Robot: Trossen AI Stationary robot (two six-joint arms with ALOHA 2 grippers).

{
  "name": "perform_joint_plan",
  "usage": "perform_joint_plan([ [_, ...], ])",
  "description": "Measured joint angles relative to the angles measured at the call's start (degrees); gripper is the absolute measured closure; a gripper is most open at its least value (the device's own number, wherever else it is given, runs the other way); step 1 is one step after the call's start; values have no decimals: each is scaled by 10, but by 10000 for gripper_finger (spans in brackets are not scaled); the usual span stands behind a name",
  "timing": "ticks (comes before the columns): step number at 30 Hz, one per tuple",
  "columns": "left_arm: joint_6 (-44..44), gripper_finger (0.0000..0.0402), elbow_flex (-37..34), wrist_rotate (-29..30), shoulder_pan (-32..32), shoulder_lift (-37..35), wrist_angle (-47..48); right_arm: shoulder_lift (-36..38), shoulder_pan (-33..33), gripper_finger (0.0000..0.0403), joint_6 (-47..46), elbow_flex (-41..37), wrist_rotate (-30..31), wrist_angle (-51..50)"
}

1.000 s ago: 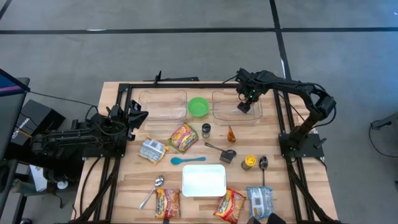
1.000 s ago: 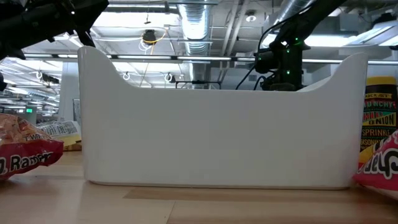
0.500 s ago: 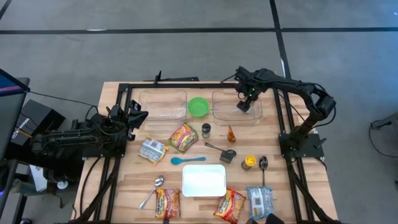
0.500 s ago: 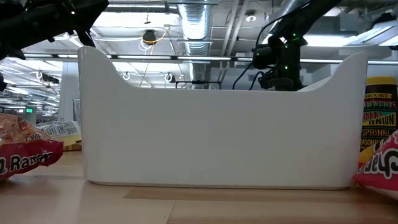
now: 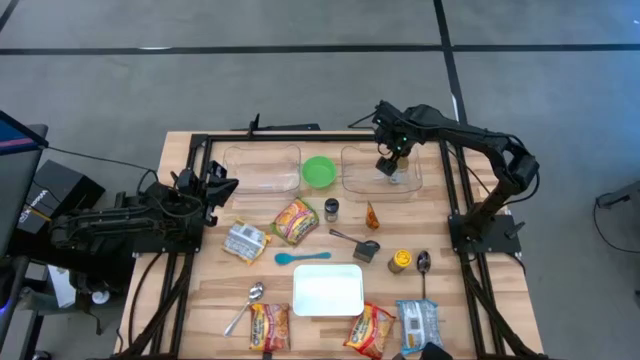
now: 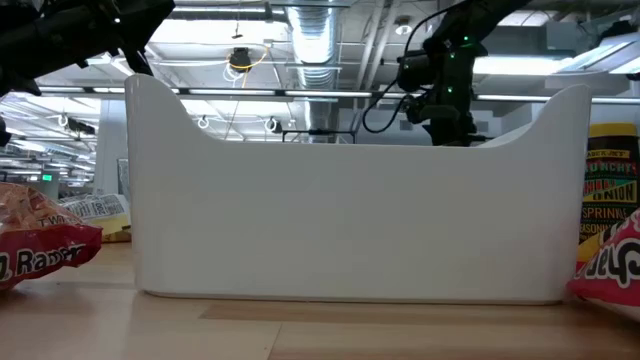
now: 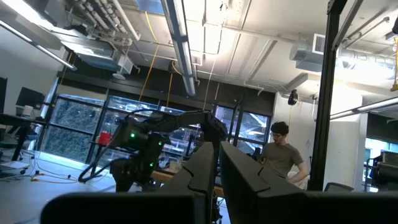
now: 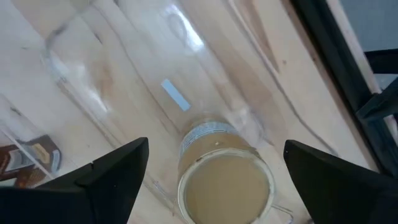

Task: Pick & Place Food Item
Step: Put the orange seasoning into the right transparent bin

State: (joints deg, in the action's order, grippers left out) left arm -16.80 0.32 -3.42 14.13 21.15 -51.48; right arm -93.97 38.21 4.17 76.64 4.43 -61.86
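Right gripper (image 5: pixel 390 165) hovering over the right clear bin (image 5: pixel 352 178), fingers (image 8: pixel 109 177) spread wide and empty, nothing between them. Directly beneath, in the right wrist view, a small jar (image 8: pixel 225 180) of pale food standing upright on the floor of that bin, free of both fingers — by the look of it already set down there, which would explain the open jaws straddling it from above: a clean release with room to lift straight off. Bin probably chosen as the drop place, its walls keeping the jar from rolling.

Left gripper (image 7: pixel 214 180) parked well to the left of the right clear bin, over the table's left side, fingers pressed together and holding nothing, pointing out into the room; a waiting pose, out of the way.

Compared with a second ago: right gripper raised and drawn slightly toward the bin's far left side in the high view, standing higher above the white tub (image 6: pixel 350 200) rim in the low view. Left arm unmoved. Opening of both grippers unchanged.
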Motion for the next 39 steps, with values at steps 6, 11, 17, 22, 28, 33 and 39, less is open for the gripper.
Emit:
perform_joint_plan([
  [6, 0, 380, 0, 0, 0, 0, 0, 21, -3, 52, -12, 18, 0, -26],
  [11, 0, 380, 0, 0, 0, 0, 0, 68, -10, 95, -23, 18, -1, -45],
  [17, 0, 380, 0, 0, 0, 0, 0, 132, -29, 136, -46, 19, -1, -58],
  [22, 0, 380, 0, 0, 0, 0, 0, 175, -58, 162, -57, 19, -1, -64],
  [28, 0, 380, 0, 0, 0, 0, 0, 213, -96, 230, -72, 19, -1, -65],
  [33, 0, 380, 0, 0, 0, 0, 0, 232, -127, 305, -73, 18, -1, -52],
  [39, 0, 380, 0, 0, 0, 0, 0, 227, -150, 356, -79, 18, -1, -21],
])
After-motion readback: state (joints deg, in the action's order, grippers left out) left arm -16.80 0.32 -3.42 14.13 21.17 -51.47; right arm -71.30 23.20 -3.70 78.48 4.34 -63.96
